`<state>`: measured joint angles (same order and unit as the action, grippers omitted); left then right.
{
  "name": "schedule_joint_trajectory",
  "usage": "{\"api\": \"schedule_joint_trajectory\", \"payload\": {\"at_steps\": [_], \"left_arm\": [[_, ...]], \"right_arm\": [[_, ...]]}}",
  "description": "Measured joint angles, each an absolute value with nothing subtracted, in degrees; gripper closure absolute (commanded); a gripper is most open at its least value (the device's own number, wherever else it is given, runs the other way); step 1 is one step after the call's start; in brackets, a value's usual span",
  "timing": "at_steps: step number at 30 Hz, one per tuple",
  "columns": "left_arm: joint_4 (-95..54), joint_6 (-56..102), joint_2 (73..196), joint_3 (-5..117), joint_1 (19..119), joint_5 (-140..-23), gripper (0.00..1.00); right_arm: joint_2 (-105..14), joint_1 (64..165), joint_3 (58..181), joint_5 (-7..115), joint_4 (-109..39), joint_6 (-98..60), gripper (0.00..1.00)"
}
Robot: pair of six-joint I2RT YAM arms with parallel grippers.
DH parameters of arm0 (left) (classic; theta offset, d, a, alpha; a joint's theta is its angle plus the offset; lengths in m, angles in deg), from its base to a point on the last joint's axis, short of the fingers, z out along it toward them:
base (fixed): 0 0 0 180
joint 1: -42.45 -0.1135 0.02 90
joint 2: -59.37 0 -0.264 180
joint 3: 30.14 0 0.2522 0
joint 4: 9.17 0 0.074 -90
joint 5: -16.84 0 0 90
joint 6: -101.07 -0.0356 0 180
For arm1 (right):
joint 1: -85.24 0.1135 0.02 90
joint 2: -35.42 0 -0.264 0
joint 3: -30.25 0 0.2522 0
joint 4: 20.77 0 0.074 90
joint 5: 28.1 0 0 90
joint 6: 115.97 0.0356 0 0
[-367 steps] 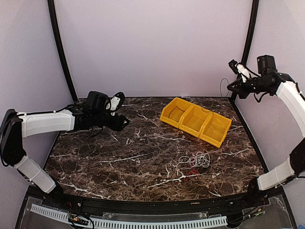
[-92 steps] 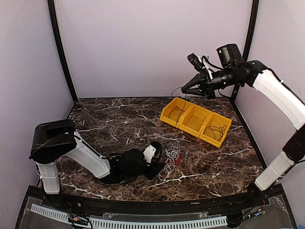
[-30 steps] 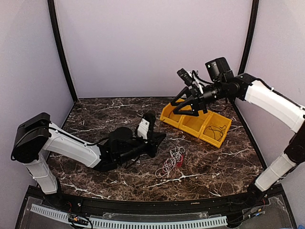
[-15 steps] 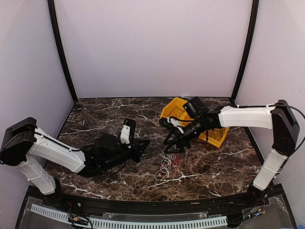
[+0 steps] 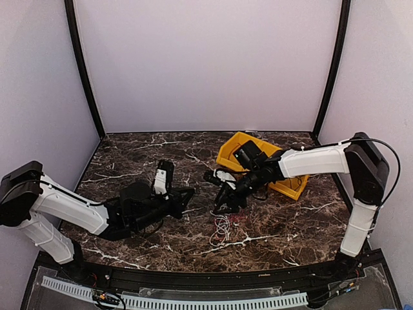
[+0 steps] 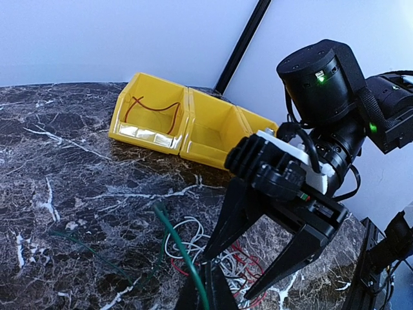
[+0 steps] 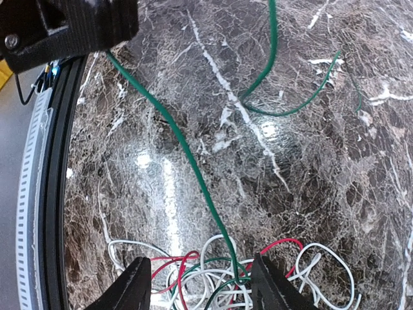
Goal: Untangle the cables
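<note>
Cables [image 5: 222, 225] lay in a small tangled heap of thin white, red and green loops on the dark marbled table [image 5: 129, 161], a little nearer the arms than its middle and close to a row of yellow bins [image 6: 210, 132]. The right gripper [image 5: 221, 206] hung directly over the heap, pointing down with its jaws spread apart. In the right wrist view its two black fingertips [image 7: 139, 287] stood on either side of the loops, close to the table surface and clasping nothing. The left gripper [image 5: 190, 192] reached in low from the left, near the heap but apart from it, with its jaws pressed together on a green cable [image 7: 187, 155]. That green strand ran in a nearly straight line from the pinched fingers into the tangle between the right gripper's fingertips. Another stretch of green curved loosely across the table farther off. In the left wrist view, the right gripper's spread fingers filled the foreground above the white and red loops, and the three joined bins stood behind them. A separate red wire [image 6: 155, 108] lay inside the bin compartment at the left end of that view.
</note>
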<state>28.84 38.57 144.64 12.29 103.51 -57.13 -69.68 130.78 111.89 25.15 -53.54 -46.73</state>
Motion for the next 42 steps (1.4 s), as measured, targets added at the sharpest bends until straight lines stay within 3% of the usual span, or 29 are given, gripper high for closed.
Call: {"api": "schedule_joint_trajectory", "payload": {"at_steps": [5,8,16,30,35,42], "left_arm": [[28.84,38.81,144.58,11.77,103.29,-57.15,1.0],[28.81,39.05,144.58,11.59,103.29,-57.17,1.0],[28.81,39.58,144.58,11.57,103.05,-57.22,1.0],[28.16,39.6,141.8,9.89,103.0,-56.1,1.0],[24.99,38.33,138.54,9.91,102.94,-54.48,1.0],[12.79,28.23,124.75,16.31,102.94,-48.58,1.0]], "right_arm": [[-69.68,130.78,115.03,21.98,-57.32,-49.81,0.52],[-69.68,130.78,118.33,19.88,-60.68,-52.78,0.49],[-69.88,130.78,118.9,27.12,-58.28,-50.92,0.48],[-77.09,132.64,116.98,25.67,-57.93,-49.7,0.91],[-77.38,132.99,114.18,25.13,-57.08,-49.7,0.91],[-77.4,132.99,110.97,23.95,-54.04,-49.63,0.86]]}}
